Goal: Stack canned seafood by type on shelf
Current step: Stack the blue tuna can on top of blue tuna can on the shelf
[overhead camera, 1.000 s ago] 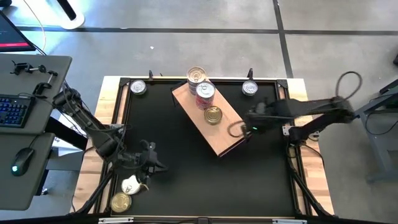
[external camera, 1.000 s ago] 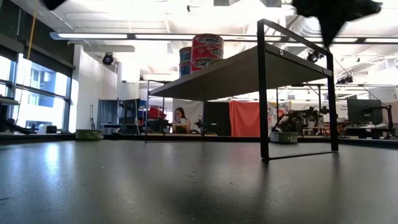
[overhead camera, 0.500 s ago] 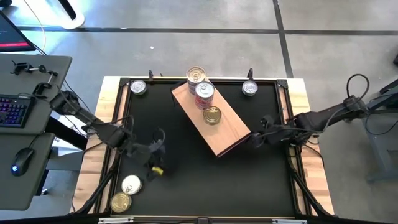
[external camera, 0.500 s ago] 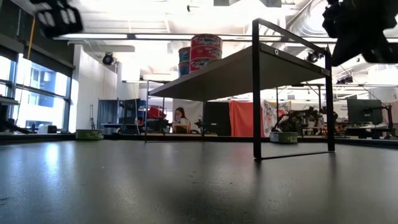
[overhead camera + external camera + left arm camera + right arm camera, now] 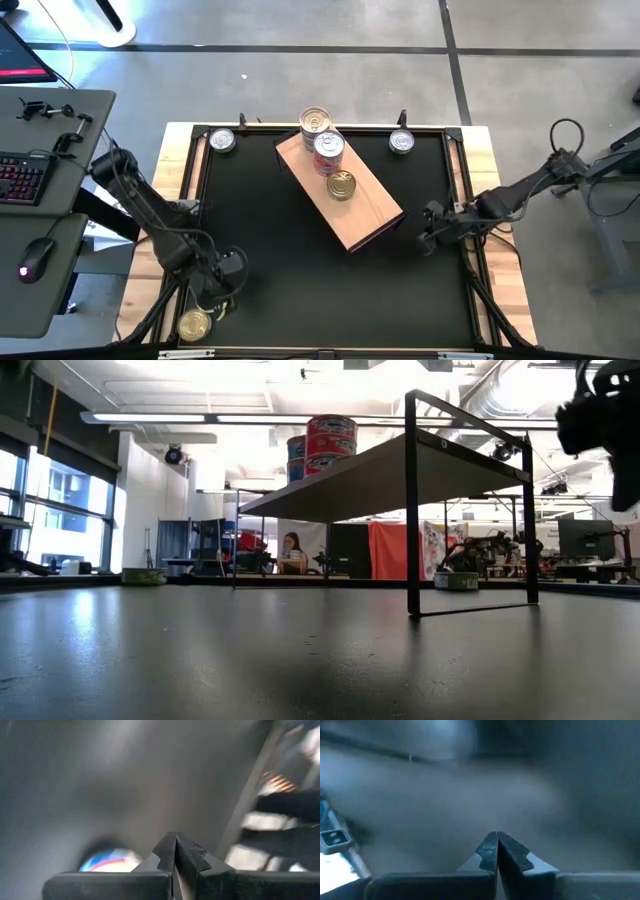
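Note:
The shelf (image 5: 345, 197), a light-brown board on thin black legs, stands aslant mid-table. On it are five tins: a gold-lidded stack of two at its far end, a red-sided stack of two and a single gold one (image 5: 342, 184); they also show in the low view (image 5: 332, 436). Silver tins rest on the table at the far left (image 5: 222, 140) and far right (image 5: 401, 142). A gold tin (image 5: 194, 324) lies near the front left corner. My left gripper (image 5: 224, 287) is shut just above a pale tin (image 5: 112, 861) there. My right gripper (image 5: 428, 240) is shut by the table's right edge.
The table's black frame rail (image 5: 470, 250) runs close beside my right gripper. The shelf's thin black legs (image 5: 412, 510) stand on the table top. A desk with keyboard and mouse (image 5: 30, 180) sits off the table's left side.
My left gripper rose, then swung toward the near left corner and sank over the pale tin, rolling as it went. My right gripper drew back from the shelf's near right end toward the table's right edge and came down. The shelf's near legs shifted slightly leftward.

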Robot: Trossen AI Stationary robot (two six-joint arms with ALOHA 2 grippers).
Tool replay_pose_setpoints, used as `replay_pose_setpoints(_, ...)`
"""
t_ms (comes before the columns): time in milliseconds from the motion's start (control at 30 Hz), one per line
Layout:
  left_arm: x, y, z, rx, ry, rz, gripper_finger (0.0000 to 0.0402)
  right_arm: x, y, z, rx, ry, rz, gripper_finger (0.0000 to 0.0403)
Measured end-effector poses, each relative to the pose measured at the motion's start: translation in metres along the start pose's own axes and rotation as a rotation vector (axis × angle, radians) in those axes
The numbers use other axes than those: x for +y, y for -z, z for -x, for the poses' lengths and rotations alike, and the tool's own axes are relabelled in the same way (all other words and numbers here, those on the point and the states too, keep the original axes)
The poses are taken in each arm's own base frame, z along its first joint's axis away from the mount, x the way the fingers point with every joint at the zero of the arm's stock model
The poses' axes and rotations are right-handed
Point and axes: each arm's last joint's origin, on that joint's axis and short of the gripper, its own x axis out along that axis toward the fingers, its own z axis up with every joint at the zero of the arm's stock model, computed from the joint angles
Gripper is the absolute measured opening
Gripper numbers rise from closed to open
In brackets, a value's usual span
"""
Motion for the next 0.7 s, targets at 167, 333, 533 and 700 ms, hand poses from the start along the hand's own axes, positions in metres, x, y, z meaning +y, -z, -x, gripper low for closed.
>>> replay_pose_setpoints(167, 0.005, 0.018, -0.02, 0.247, -0.138, 0.021, 0.0, 0.004, 0.014, -0.015, -0.022, -0.061, -0.058, 0.0)
replay_pose_setpoints(333, 0.001, 0.034, -0.03, 0.29, -0.157, 0.003, 0.0, 0.016, 0.024, -0.013, -0.129, -0.118, -0.076, 0.0)
replay_pose_setpoints(533, -0.001, 0.044, -0.043, 0.284, -0.21, 0.043, 0.0, 0.04, 0.039, -0.015, -0.169, -0.273, -0.01, 0.0)
replay_pose_setpoints(700, -0.01, 0.037, -0.059, 0.212, -0.15, 0.104, 0.0, 0.06, 0.056, -0.023, -0.139, -0.391, 0.061, 0.0)
